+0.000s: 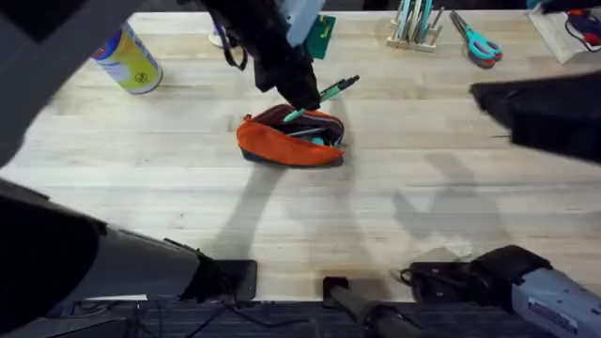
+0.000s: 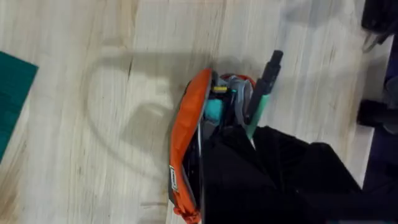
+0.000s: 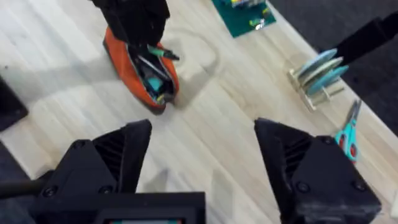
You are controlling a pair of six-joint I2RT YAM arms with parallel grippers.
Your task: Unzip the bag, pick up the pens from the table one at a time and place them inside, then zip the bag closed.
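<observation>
Green pen (image 1: pixel 333 91) in left tool (image 1: pixel 299 105), over bag (image 1: pixel 286 141)

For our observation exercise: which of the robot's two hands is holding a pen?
The left hand, above the open orange fabric pouch, grips the green-barrelled pen; the right hand hangs open, away from it.

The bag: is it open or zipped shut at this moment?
Open. The bag gapes along its top, and things show inside; the green pen is held above it.
</observation>
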